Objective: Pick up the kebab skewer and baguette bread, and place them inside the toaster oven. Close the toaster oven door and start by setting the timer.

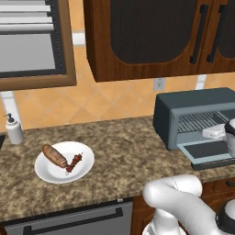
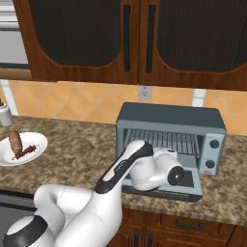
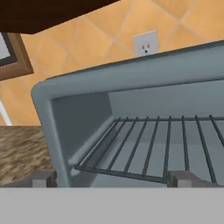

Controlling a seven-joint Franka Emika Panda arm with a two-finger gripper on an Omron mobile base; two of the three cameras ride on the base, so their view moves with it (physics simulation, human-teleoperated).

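Gripper (image 3: 109, 179) spread open and empty at the toaster oven (image 2: 170, 137) mouth – kebab skewer (image 1: 74, 162) (light, stiff) likely wants pinching mid-stick

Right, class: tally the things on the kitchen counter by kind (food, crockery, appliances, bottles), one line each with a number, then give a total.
Food: 2, the baguette bread and the kebab skewer
Crockery: 1, the white plate under both
Appliances: 1, the toaster oven, door down, rack bare
Bottles: 1, the soap dispenser
Total: 5
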